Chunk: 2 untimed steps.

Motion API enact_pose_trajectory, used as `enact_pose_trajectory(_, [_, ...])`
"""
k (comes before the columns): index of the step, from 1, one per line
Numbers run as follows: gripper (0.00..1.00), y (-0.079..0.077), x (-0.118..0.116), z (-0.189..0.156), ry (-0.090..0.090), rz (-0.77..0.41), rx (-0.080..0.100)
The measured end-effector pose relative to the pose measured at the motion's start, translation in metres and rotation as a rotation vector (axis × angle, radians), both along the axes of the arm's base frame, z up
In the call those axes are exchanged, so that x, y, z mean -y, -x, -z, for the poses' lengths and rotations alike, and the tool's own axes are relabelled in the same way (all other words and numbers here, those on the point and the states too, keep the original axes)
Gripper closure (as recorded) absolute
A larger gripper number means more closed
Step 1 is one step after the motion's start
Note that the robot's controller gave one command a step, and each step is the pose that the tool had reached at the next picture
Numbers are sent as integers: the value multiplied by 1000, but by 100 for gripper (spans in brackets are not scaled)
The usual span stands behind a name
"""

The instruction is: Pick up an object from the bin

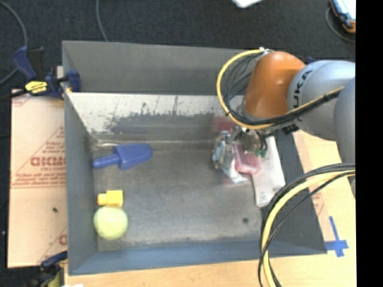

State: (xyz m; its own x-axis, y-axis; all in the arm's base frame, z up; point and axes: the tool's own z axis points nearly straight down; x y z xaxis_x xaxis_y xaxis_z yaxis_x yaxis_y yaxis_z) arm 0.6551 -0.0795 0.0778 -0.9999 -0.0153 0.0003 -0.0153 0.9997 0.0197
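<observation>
My gripper (225, 154) is down near the bin's right wall, under the orange cover of the wrist. A pink soft-looking thing (246, 162) lies right beside it on its right, partly hidden by the gripper. Whether the gripper touches or holds the pink thing cannot be made out. A white flat packet (270, 178) leans against the right wall just beyond the pink thing.
A blue scoop-shaped thing (124, 156) lies at the left of the bin floor. Below it a small yellow block (111, 198) sits against a yellow-green ball (111, 223) in the near left corner. The arm and its cables cross the right rim.
</observation>
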Motion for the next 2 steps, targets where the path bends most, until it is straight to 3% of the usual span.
enact_pose_trajectory(1, [100, 4, 14, -56, -4, -3, 4])
enact_pose_trajectory(2, [100, 7, 4, -133, -1, 8, 1])
